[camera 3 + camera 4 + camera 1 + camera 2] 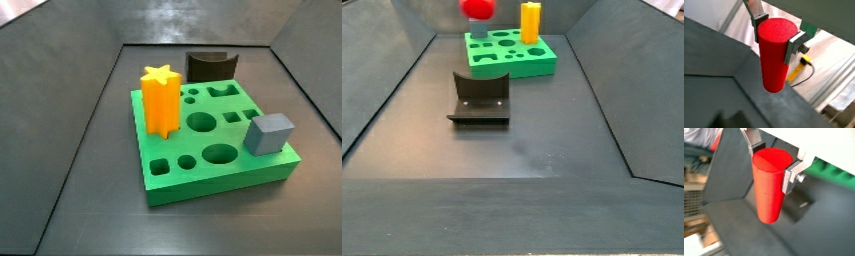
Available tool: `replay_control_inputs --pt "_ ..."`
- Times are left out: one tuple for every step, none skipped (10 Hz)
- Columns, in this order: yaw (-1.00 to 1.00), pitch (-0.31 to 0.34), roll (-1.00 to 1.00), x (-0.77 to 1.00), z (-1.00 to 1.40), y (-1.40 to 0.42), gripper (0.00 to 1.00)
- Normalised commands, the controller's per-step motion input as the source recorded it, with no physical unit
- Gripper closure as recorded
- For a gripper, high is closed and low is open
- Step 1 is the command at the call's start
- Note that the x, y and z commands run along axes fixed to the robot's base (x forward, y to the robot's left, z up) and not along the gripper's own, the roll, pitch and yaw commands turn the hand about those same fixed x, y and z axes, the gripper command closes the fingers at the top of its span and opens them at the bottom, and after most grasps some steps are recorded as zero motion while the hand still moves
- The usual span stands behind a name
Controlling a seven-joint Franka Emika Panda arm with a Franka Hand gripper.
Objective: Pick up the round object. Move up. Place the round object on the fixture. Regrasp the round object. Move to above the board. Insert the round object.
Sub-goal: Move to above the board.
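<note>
Your round object [775, 52] was clamped in the tool [778, 34], a smooth red cylinder gripped near its upper end, with most of its length hanging free beneath the fingers [795, 46]. In both wrist views the silver plates pressed against opposite sides of the cylinder, so you had the tool clenched on it. In a wrist view [769, 185] the same cylinder hung over the dark floor [731, 173], touching nothing but the finger plates.

In a side view you could see only a red rounded shape [477, 8] at the frame's upper edge, raised well above the floor and apart from everything on it. It appeared near the board's [509, 58] left end, though you could not tell from that view whether it stood over the board or short of it. The tool itself could not be made out there.

The board was a thick green block near the floor's far end in that view. Its top showed round, square and other cut-outs. An orange-yellow star peg [160, 100] stood upright in the board, and a grey-blue cube [270, 134] sat on the board's top near one corner.

The fixture [480, 97], a dark bracket on a base plate, stood on the floor just beside the board, with nothing resting on it. In a side view [210, 66] its curved top was bare.
</note>
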Motion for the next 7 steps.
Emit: replay_control_inputs --pt "-0.12 0.062 -1.00 -0.74 0.29 -1.00 1.00" --pt "-0.12 0.061 -1.00 -0.77 0.26 -1.00 1.00" --pt "-0.12 0.067 -1.00 -0.78 0.28 -1.00 1.00" --pt "-0.11 0.070 -1.00 -0.82 0.29 -1.00 1.00" --pt "-0.11 0.075 -1.00 -0.52 0.17 -0.57 1.00" --pt "-0.10 0.079 -1.00 -0.32 0.09 -0.31 1.00" --pt "-0.10 0.079 -1.00 -0.23 0.06 -0.19 1.00"
